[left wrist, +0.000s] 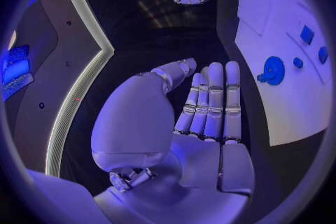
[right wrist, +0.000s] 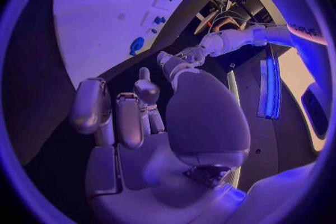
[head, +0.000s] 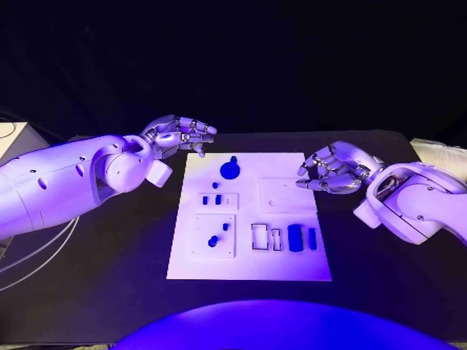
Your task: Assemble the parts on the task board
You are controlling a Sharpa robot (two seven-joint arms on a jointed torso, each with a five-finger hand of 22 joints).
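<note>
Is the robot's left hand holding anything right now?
No, it is open. The left hand shows a bare palm with straight fingers, hovering beside the task board, touching none of its parts.

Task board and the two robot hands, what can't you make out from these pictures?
- Task board, head view: the small blue parts, such as the round one, are too small to tell their shapes or whether they sit in their recesses.
- Task board, left wrist view: cut off by the circle's rim.
- Right robot hand, head view: its curled fingers hide the palm.
- Left robot hand, head view: its fingertips near the board's corner, contact unclear.
</note>
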